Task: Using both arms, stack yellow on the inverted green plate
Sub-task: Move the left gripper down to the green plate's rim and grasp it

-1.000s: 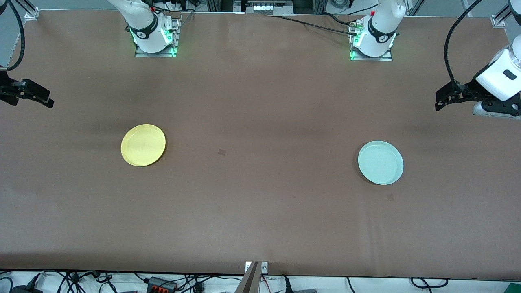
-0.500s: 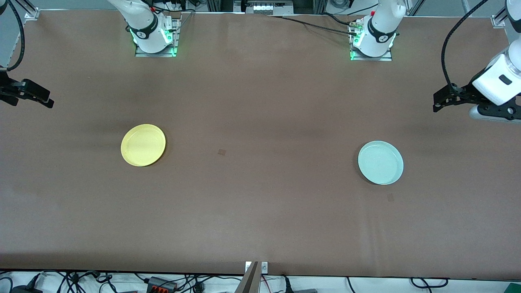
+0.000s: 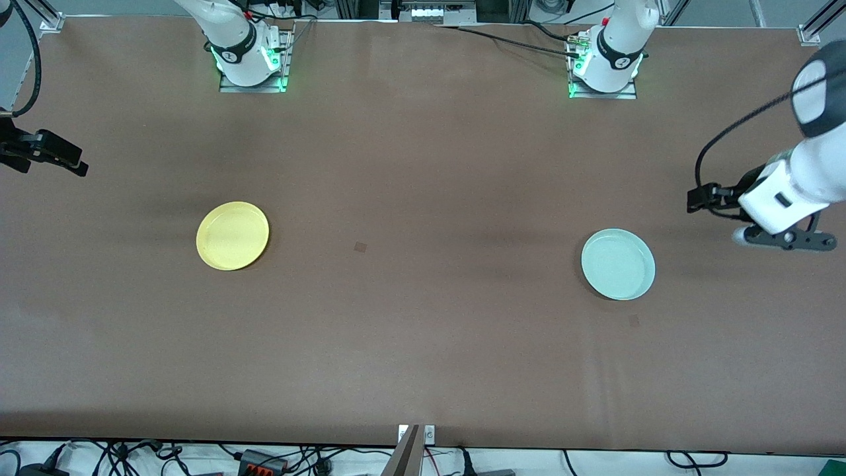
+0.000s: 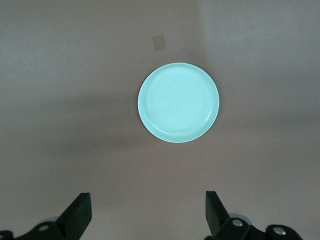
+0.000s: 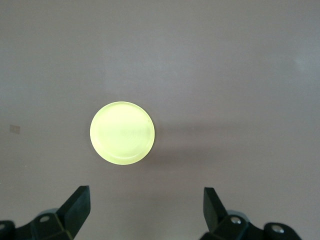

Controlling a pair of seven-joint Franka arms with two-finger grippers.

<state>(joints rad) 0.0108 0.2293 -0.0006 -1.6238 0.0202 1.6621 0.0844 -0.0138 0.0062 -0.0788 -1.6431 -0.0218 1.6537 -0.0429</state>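
The yellow plate (image 3: 232,235) (image 5: 122,132) lies rim up on the brown table toward the right arm's end. The pale green plate (image 3: 618,264) (image 4: 178,102) lies toward the left arm's end, also rim up, with its hollow side showing. My left gripper (image 3: 692,198) (image 4: 148,215) hangs open and empty over bare table between the green plate and the left arm's end of the table. At the right arm's end, my right gripper (image 3: 78,165) (image 5: 145,210) is open and empty above the table's edge, well away from the yellow plate.
The brown table (image 3: 423,344) carries a small dark patch (image 3: 360,247) between the plates and another (image 3: 634,320) close to the green plate. Both arm bases (image 3: 250,63) (image 3: 605,66) stand along the table edge farthest from the front camera.
The left arm has swung down and inward, bringing its gripper closer to the green plate. The right arm and both plates have not moved.
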